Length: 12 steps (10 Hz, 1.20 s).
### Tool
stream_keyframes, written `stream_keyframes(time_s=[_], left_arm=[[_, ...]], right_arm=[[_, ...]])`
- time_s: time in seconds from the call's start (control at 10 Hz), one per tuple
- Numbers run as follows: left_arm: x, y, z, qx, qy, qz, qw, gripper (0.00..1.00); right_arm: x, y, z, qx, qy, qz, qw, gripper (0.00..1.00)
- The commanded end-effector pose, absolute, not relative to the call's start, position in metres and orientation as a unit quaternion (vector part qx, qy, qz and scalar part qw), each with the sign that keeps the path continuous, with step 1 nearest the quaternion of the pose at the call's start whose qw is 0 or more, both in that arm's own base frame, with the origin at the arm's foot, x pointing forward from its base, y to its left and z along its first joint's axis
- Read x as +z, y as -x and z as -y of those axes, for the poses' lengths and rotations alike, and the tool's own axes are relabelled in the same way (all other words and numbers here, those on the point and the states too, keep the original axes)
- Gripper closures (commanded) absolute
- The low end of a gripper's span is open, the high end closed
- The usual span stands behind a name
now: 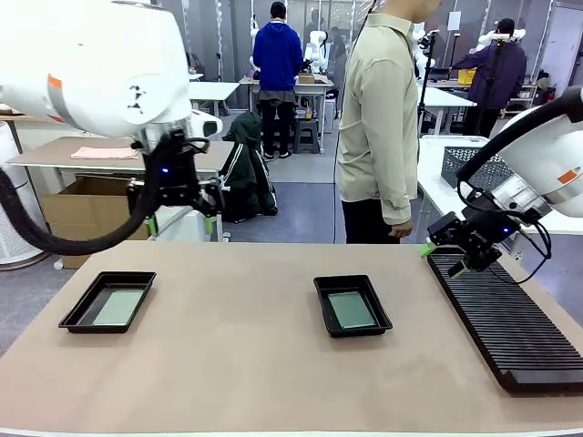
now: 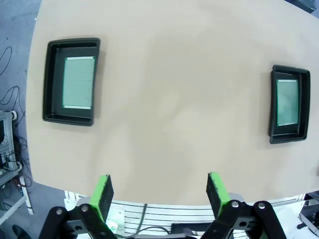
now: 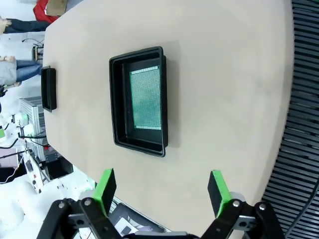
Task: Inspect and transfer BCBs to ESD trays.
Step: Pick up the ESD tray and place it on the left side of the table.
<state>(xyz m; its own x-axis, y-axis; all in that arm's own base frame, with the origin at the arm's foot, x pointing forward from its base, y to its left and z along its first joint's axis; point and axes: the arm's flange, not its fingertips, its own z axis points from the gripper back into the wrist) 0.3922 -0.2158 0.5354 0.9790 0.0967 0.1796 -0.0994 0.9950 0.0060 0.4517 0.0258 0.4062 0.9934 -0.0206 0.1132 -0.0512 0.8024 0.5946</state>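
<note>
On the tan bench [image 1: 273, 364], nearest the robot's side, two shallow black trays lie well apart: the left tray [image 1: 108, 301] near the bench's left edge and the middle tray [image 1: 352, 306] close to the centre. Each holds one thin pale green board lying flat on its floor: the left board [image 1: 119, 307] in the left tray, the middle board [image 1: 352, 310] in the middle tray. Along the right side of the bench runs a long black ribbed rack [image 1: 510, 319], stretching from the near edge toward the far one. Above the far end of that rack hangs the right tool [image 1: 444, 258], its green-tipped fingers spread apart and holding nothing; its wrist view looks down on the middle tray [image 3: 140, 101] and its board [image 3: 146, 98], with the rack [image 3: 299, 99] beside them. The left tool [image 1: 182, 221] hovers high over the far left edge of the bench, its fingers likewise wide apart and empty; its wrist view takes in both trays [image 2: 72, 81] [image 2: 289, 104]. At the far side of the bench stands a person in a pale shirt [image 1: 378, 118], one hand [image 1: 400, 232] hanging by the side.
</note>
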Motion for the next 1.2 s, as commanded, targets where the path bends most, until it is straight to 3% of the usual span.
stream_keyframes(time_s=[0.0, 1.1], left_arm=[[0.528, -0.398, 0.247, 0.056, 0.015, 0.090, 0.994, 0.00], [0.478, -0.424, 0.402, 0.057, 0.021, 0.114, 0.992, 0.00]], right_arm=[[0.401, -0.448, -0.012, 0.022, -0.338, 0.054, 0.939, 0.02], [0.402, -0.448, -0.005, 0.017, -0.329, 0.047, 0.943, 0.02]])
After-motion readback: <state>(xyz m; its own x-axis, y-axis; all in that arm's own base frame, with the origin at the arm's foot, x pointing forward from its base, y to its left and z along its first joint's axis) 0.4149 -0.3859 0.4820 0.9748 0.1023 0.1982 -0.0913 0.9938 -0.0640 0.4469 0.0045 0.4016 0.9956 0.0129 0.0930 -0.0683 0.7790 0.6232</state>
